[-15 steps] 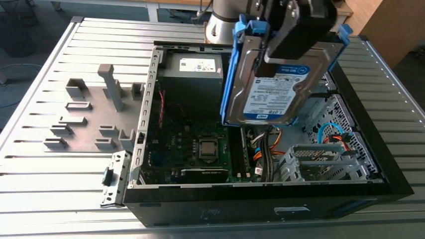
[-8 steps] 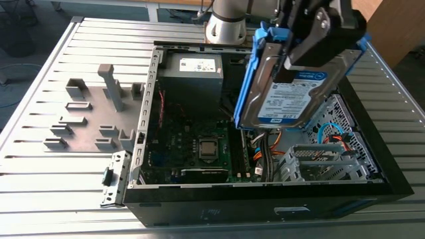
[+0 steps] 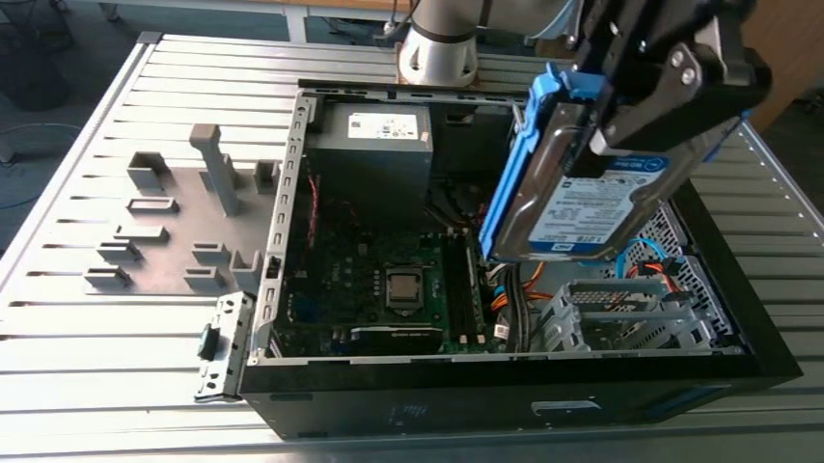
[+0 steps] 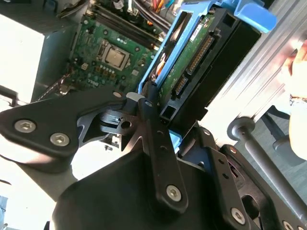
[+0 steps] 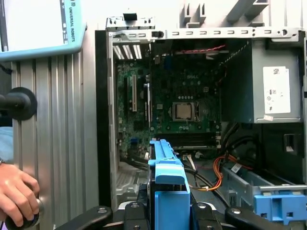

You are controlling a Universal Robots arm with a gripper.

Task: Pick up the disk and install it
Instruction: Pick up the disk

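The disk, a silver hard drive with a white-and-blue label and a bright blue frame, hangs on edge and tilted above the open computer case, over its side at the exterior view's right. My gripper is shut on the disk's upper part. In the second wrist view the disk shows its green circuit side, clamped between black fingers. In the first wrist view the disk's blue frame edge rises from the gripper, in front of the motherboard.
A metal drive cage with orange cables beside it lies under the disk. A blue clip sits on a bay. The grey power supply fills the case's far corner. A grey fixture plate lies on the slotted table. A person's hand holds a knob nearby.
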